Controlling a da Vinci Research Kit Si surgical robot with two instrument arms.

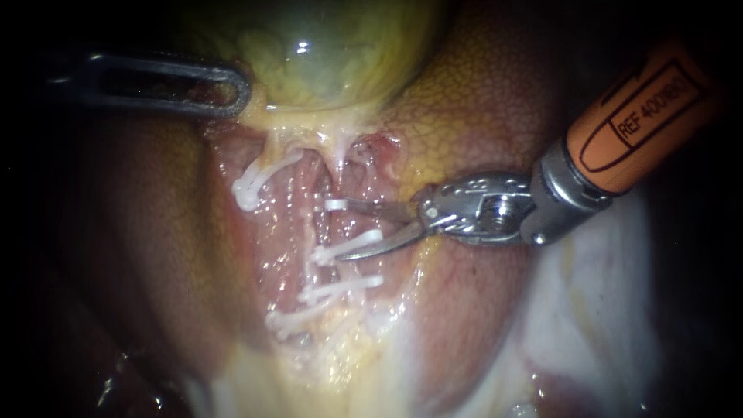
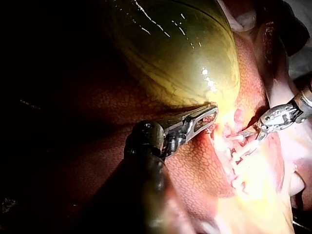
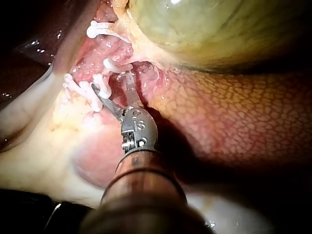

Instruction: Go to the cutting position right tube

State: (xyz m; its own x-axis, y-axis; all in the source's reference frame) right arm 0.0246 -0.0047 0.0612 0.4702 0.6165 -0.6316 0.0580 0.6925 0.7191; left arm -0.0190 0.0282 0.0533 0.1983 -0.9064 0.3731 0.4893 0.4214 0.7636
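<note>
The green gallbladder (image 1: 309,54) lies at the top, with the liver (image 1: 480,101) around it. Below it, the right tube (image 1: 329,226) carries white clips (image 1: 350,243), one above and several below the spot between the blades. The left tube bears a clip (image 1: 251,186). My right instrument (image 1: 348,230) has curved blades, open, one on each side of the right tube between two clips; the right wrist view shows the same blades (image 3: 114,92). My left instrument (image 1: 193,87) has a slotted jaw and is shut on the gallbladder's lower edge (image 2: 202,119).
White gauze (image 1: 596,310) lies under the tissue at the lower right. My right instrument's orange shaft (image 1: 642,116) comes in from the upper right. Pale fatty tissue (image 1: 325,364) runs below the lowest clips.
</note>
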